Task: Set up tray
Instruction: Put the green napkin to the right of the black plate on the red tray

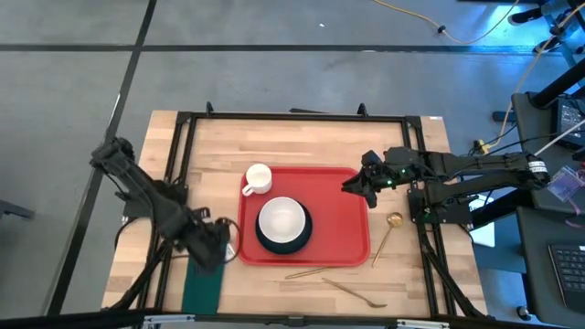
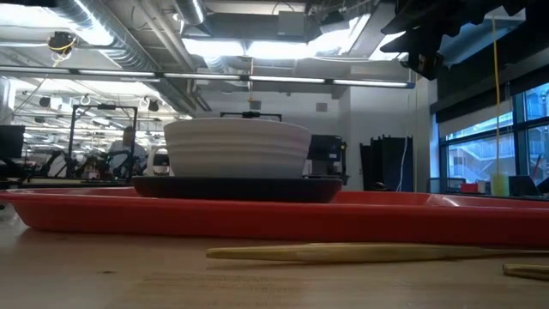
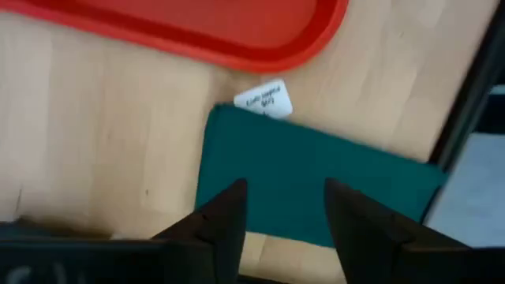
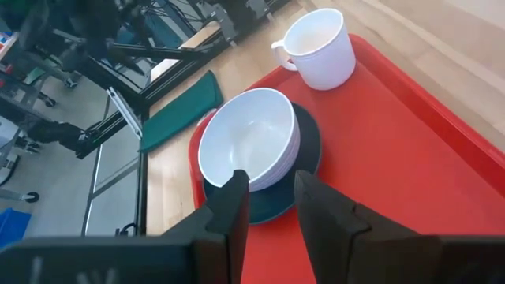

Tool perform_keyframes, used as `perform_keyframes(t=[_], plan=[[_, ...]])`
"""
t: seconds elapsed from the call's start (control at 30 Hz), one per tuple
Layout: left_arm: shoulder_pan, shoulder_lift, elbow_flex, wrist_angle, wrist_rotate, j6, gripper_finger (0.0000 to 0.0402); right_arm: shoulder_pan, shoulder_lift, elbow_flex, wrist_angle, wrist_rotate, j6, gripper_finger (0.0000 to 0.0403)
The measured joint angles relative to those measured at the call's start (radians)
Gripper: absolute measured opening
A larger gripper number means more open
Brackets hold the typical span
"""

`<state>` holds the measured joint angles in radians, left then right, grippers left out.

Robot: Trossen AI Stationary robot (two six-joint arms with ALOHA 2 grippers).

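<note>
The red tray (image 1: 343,228) lies flat in the middle of the wooden table. On it stand a white mug (image 1: 258,178) and a white bowl (image 1: 281,219) in a dark plate (image 4: 308,154). A dark green napkin (image 3: 316,177) with a white tag (image 3: 264,99) lies flat on the wood beside the tray's near left corner. My left gripper (image 3: 284,209) hangs open above the napkin, pointing down, with nothing between its fingers. My right gripper (image 4: 272,201) waits over the tray's far right part (image 1: 355,187), slightly open and holding nothing.
A gold spoon (image 1: 388,233) lies right of the tray. Two more gold pieces of cutlery (image 1: 315,272) (image 1: 358,293) lie along the table's near edge, in front of the tray. Black frame rails (image 1: 174,174) border the table on the left, right and far sides.
</note>
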<state>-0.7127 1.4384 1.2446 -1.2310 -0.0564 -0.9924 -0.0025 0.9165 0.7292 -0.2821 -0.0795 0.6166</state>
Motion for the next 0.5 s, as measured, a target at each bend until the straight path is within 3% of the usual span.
perform_keyframes(t=[0.17,0.3,0.5], plan=[[-0.043,0.092,0.0,-0.057,0.023,-0.05,0.0197,0.0,0.0,0.0,0.0,0.0,0.0,0.0107],[-0.045,0.142,-0.004,-0.115,0.066,-0.03,0.0201,0.0,0.0,0.0,0.0,0.0,0.001,0.0107],[-0.044,0.138,-0.054,0.034,0.077,-0.016,0.0189,0.0,0.0,0.0,0.0,-0.001,0.007,0.0107]])
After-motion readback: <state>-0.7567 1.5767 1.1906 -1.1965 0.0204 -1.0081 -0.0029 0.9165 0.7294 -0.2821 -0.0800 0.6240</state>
